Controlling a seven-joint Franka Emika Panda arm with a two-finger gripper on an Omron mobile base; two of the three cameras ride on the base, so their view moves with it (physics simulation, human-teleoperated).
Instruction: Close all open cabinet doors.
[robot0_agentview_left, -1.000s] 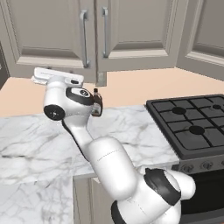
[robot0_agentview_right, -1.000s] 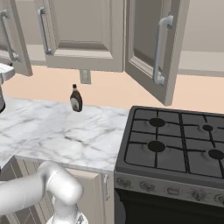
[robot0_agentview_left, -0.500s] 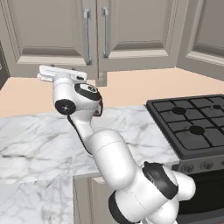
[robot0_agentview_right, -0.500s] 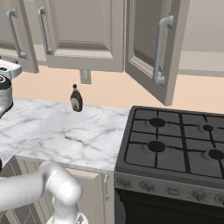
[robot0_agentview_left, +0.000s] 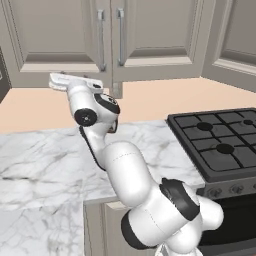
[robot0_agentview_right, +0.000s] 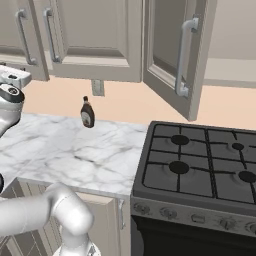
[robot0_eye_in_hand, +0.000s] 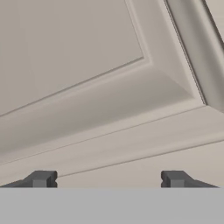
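The tool (robot0_eye_in_hand: 106, 179) is released, its two tips spread wide and grasping nothing; it points at the lower frame of a cabinet door (robot0_eye_in_hand: 87, 78), probably because a flat push there shuts it. In the right base view, one open cabinet door (robot0_agentview_right: 175, 55) stands at upper centre, above the stove (robot0_agentview_right: 200, 165); it remains to be closed.

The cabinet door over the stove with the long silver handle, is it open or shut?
Open. In the right base view that cabinet door swings out from the wall above the stove, its outer side visible, while the doors beside it lie flush.
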